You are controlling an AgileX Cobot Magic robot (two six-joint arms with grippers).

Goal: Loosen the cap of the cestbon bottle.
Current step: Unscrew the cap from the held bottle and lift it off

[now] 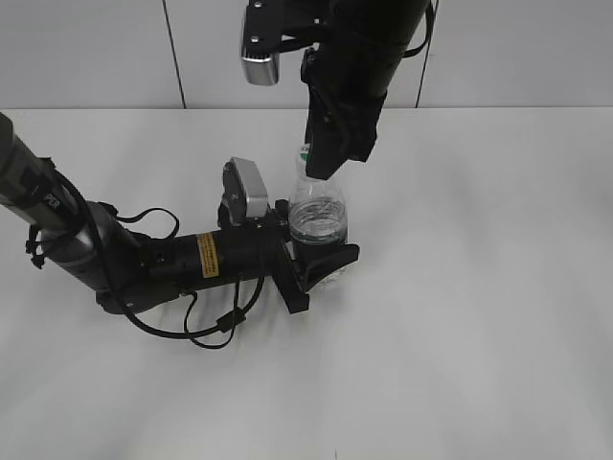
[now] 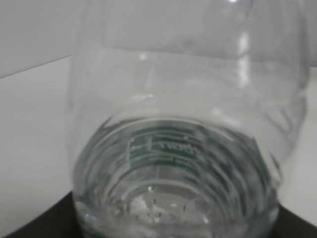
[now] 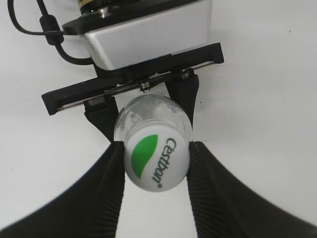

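The cestbon bottle (image 1: 317,216) stands upright near the middle of the white tabletop (image 1: 479,287), its lower body clasped between the fingers of the left end effector (image 1: 321,259), which lies low and reaches in from the left. In the left wrist view the clear bottle wall fills the frame, so that hold looks snug, partly open around the bottle's girth. From above, the right end effector (image 3: 156,161) has both fingers pressed against the sides of the cap (image 3: 156,161), closed to about the cap's width; the green leaf mark and "Cestbon" print face the right wrist camera. The main risk, as I judge it, is slip: the cap's rim is small and smooth-looking, so a twist may spin the pads around it rather than turn it. If the lower hold is too light, the whole bottle may rotate with the cap and nothing loosens; if too firm, the thin plastic could buckle and tilt the neck out of line. An off-axis twist from above could also lever the bottle sideways against the lower fingers.
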